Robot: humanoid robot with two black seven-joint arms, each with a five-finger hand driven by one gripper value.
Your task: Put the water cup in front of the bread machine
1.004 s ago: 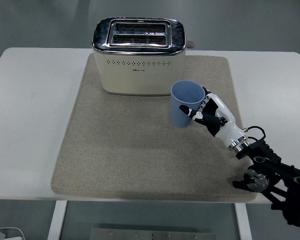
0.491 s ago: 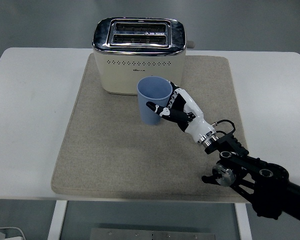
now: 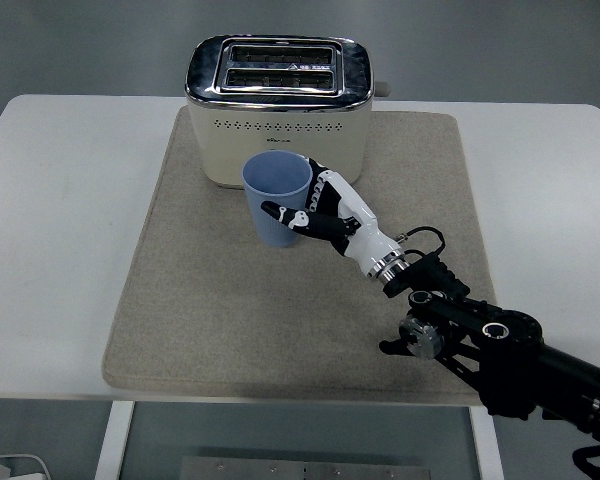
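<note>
From the head view, the right hand [image 3: 320, 212] reaches in from the lower right, its fingers wrapped around the blue cup [image 3: 277, 199], gripping its right side. The cup is upright, open mouth up, just in front of the toaster [image 3: 277, 110] and overlapping the toaster's front face in the picture; whether its base touches the mat [image 3: 210, 300] I cannot tell. The toaster sits at the mat's far edge, slots up, lever poking out on its right end. There is open mat to the left of the cup and across the whole near half, with only the black forearm [image 3: 500, 350] crossing the near right corner. The mat is beige, with rounded corners, lying on the white table [image 3: 50, 220], which has bare strips on both sides. Beyond the table's far edge lies grey floor.
</note>
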